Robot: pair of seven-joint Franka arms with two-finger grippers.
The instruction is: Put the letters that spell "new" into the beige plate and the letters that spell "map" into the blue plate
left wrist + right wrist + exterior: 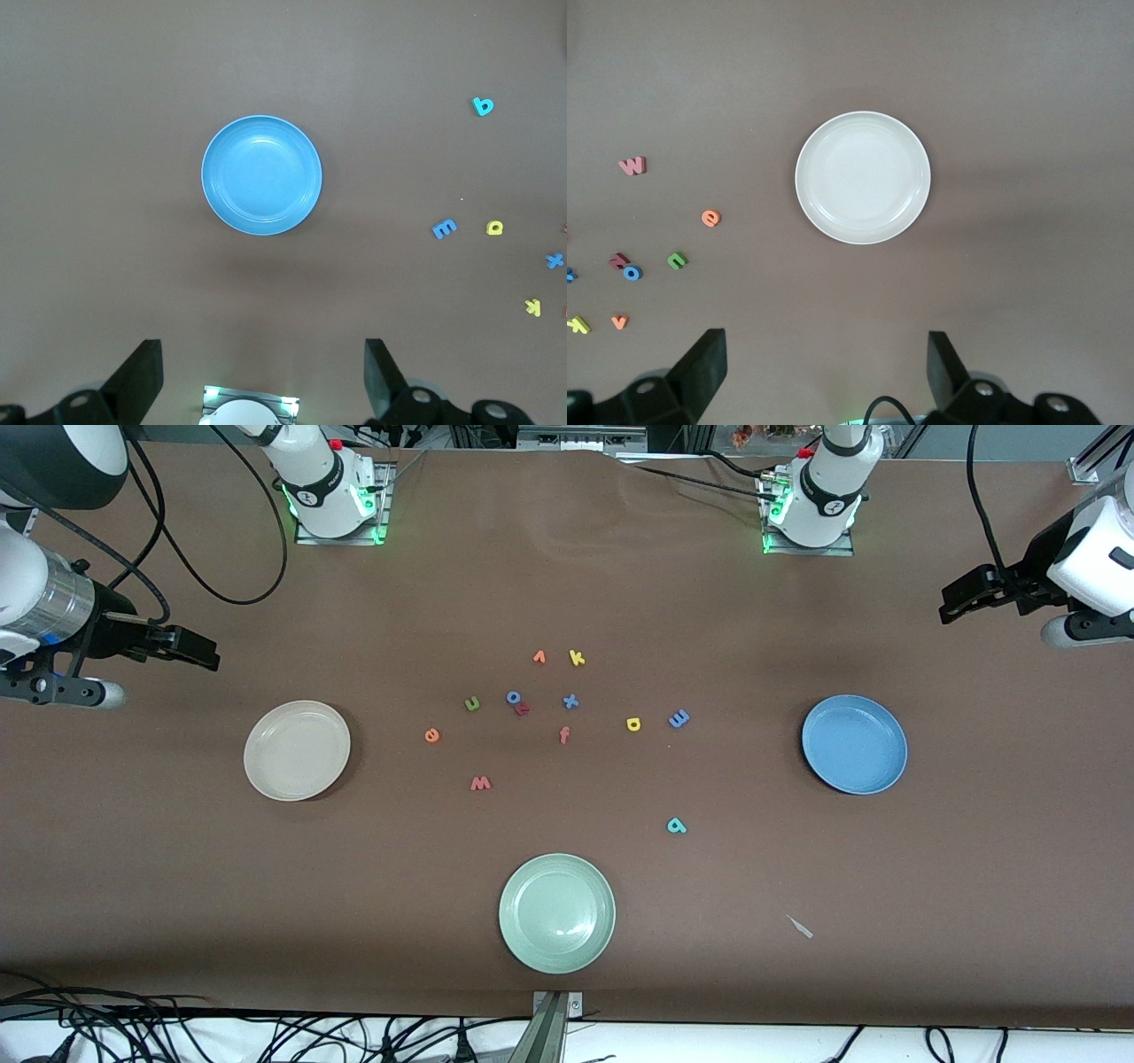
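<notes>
Both the left tool and right tool hang open, empty. The red w, at frame centre, looks light, soft foam; pinch its thin edges.

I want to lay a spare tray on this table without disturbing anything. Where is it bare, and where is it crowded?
Bare tabletop lies between the pale green plate and the beige plate, and between the teal a and the blue plate. The middle is crowded with foam letters, from the orange e to the blue m.
</notes>
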